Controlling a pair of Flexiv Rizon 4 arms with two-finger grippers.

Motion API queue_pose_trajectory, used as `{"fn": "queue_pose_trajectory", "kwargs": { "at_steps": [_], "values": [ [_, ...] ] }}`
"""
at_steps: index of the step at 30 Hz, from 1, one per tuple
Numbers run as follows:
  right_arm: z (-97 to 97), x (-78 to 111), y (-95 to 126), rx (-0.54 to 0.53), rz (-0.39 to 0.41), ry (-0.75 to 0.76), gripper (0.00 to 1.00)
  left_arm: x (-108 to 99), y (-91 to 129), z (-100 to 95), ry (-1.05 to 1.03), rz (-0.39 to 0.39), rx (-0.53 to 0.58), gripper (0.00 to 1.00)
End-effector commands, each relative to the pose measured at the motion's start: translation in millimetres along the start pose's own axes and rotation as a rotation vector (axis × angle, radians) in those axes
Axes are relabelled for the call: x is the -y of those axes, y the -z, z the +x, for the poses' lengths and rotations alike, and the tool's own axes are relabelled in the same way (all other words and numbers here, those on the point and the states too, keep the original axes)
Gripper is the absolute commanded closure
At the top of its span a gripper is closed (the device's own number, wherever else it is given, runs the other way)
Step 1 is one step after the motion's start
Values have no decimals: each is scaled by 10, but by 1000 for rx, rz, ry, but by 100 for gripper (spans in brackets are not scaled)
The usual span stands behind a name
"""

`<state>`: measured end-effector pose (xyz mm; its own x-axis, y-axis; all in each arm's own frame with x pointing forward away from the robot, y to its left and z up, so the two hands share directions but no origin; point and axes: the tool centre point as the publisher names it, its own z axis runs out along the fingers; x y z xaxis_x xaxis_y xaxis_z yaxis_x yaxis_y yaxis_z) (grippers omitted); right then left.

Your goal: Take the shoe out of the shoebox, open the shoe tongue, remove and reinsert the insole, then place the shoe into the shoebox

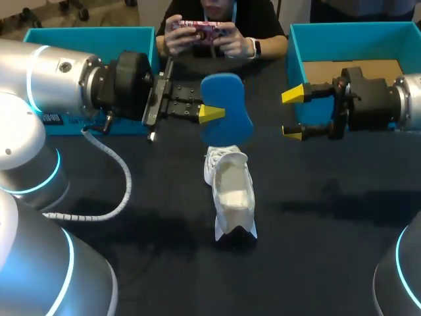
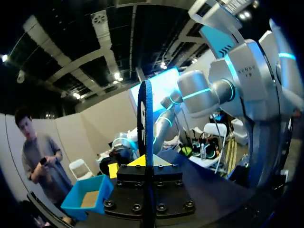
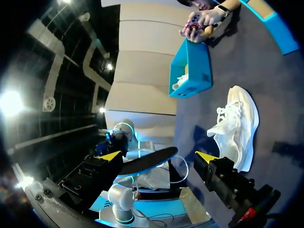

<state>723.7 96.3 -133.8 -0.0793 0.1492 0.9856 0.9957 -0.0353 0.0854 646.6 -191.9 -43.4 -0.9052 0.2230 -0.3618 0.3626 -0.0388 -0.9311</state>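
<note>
The blue insole (image 1: pixel 227 108) hangs upright above the table, with my left gripper (image 1: pixel 214 113) shut on its edge. In the left wrist view the insole (image 2: pixel 146 118) shows edge-on, rising from between the fingers of the left gripper (image 2: pixel 145 161). The white shoe (image 1: pixel 230 191) lies on the dark table below the insole, its opening facing up. My right gripper (image 1: pixel 292 113) is open and empty, a short way right of the insole. From the right wrist view the insole (image 3: pixel 147 161) lies ahead of the right gripper (image 3: pixel 156 156), and the shoe (image 3: pixel 237 126) lies off to the right of it.
A teal shoebox (image 1: pixel 348 39) with a brown floor stands at the back right, behind my right gripper. A second teal box (image 1: pixel 92 36) stands at the back left behind my left arm, with something white inside the box (image 3: pixel 192 71).
</note>
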Motion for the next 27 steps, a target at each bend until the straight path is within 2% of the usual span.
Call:
{"fn": "queue_pose_trajectory", "kwargs": {
  "at_steps": [1,19,27],
  "values": [
    [-3,-3,-13,1,-1,-1,0,-23,72,-31,-449,-160,25,100],
    [-3,-3,-13,1,-1,-1,0,-23,72,-31,-449,-160,25,100],
    [-3,-3,-13,1,-1,-1,0,-208,137,38,-678,-116,-29,100]
  ]
}}
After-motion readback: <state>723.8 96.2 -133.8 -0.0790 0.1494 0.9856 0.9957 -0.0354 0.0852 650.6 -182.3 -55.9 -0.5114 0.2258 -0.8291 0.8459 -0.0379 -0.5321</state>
